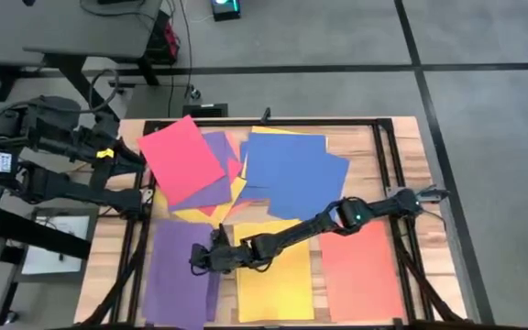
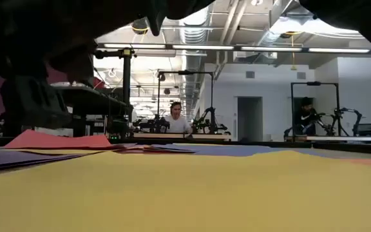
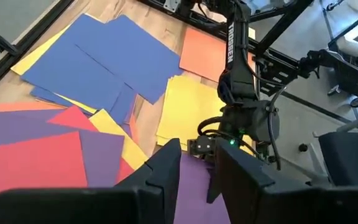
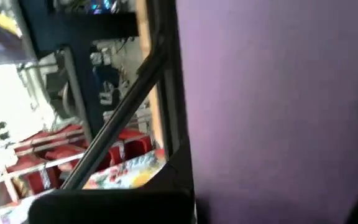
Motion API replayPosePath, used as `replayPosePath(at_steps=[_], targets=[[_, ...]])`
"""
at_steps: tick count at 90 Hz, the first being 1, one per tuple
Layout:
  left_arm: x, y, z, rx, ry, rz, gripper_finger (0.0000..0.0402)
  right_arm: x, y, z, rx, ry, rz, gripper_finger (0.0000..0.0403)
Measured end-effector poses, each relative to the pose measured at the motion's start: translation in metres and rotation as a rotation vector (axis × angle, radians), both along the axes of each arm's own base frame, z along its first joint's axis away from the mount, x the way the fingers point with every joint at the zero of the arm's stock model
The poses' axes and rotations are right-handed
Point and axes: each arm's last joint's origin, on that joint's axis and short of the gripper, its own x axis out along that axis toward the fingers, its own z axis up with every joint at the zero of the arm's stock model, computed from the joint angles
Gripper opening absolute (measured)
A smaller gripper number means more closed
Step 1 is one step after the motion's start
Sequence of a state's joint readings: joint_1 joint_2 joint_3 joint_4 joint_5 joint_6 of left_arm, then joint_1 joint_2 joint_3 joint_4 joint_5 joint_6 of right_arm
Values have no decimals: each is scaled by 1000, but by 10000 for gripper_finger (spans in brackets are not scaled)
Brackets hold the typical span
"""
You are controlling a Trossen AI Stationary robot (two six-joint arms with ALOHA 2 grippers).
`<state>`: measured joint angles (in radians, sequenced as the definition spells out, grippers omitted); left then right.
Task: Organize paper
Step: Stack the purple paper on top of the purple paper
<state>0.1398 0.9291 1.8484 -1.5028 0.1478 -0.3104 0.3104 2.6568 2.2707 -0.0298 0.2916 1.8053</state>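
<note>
Low down — right gripper [image 1: 197, 260] on purple sheet [image 1: 174, 275].

White vertical lettering on the dark upper link of the right arm [image 3: 232, 43], left wrist view; reads as "TROSSEN", only partly legible. White label on the left arm's elbow, high view, too small to read. No other legible text.
</note>
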Motion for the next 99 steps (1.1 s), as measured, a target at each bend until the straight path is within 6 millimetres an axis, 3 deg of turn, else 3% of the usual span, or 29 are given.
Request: replayPosePath(at_steps=[24,53,85,99], targets=[[0,0,0,-3,-2,2,82,5,-18,-6,-9,25,12,0],[0,0,0,-5,-5,4,82,4,-13,-22,5,69,59,7],[0,0,1,-6,-6,5,82,4,-17,-25,-5,109,53,117],[0,0,0,-6,-6,5,82,5,-23,-25,-35,107,56,145]])
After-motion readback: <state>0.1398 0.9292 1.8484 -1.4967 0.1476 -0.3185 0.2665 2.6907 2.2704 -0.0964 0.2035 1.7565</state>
